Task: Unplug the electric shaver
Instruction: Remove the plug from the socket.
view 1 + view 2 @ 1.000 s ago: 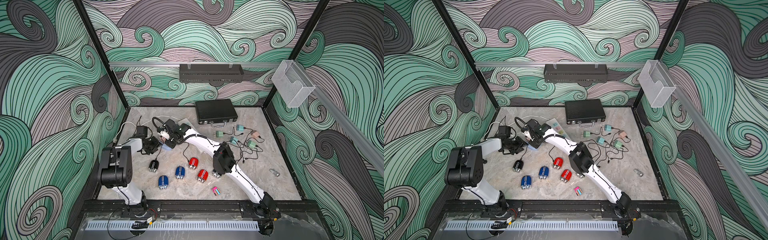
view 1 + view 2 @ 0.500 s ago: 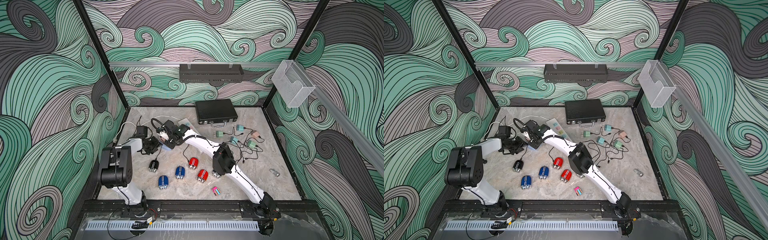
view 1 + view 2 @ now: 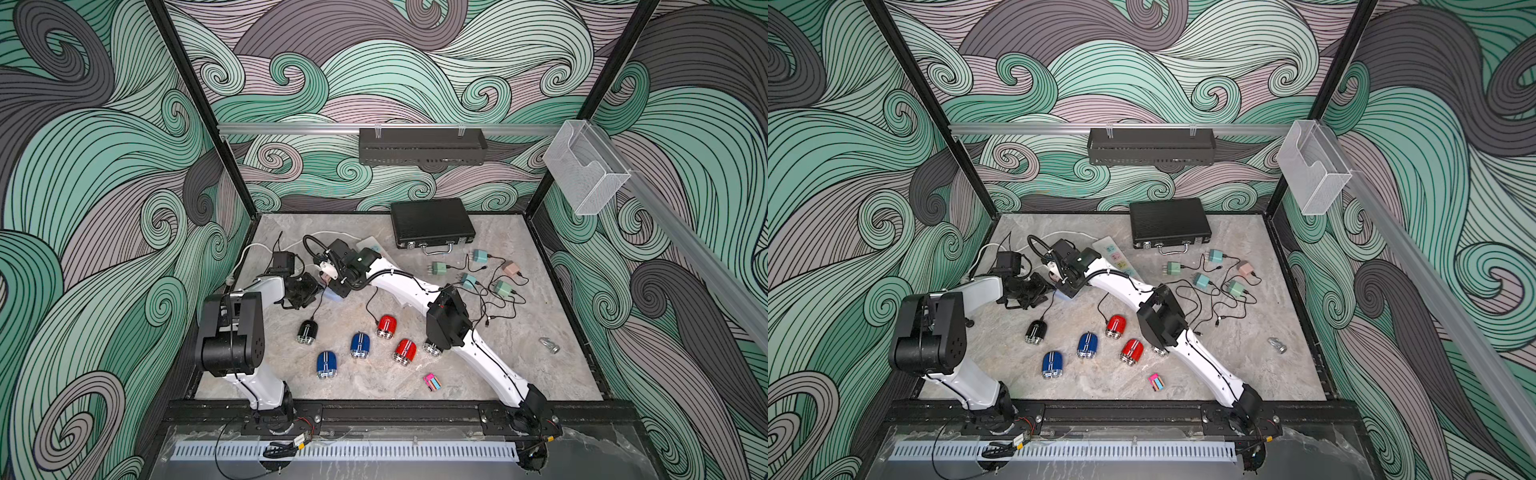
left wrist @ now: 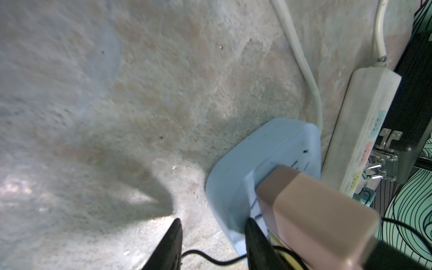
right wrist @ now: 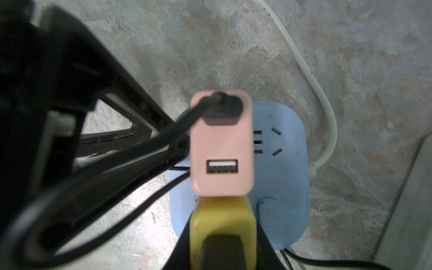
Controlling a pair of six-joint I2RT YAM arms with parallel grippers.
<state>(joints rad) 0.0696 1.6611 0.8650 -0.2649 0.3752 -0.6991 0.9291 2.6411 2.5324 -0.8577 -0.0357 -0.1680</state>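
Clamping the yellow plug (image 5: 222,210) in the blue socket block (image 5: 280,163), my right claw (image 5: 223,224) sits beside the pink plug (image 5: 222,145); left claw (image 4: 212,222) apart at the block's edge. White strip (image 4: 364,131) crowds one side; black shaver (image 3: 307,331) lies on open bench (image 3: 478,365).

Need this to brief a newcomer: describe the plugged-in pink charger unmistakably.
On the marble table, front-left of the black case, a blue socket block lies beside the white power strip. The pink USB charger stands plugged into it beside a yellow charger; the other pink charger lies unplugged farther right.
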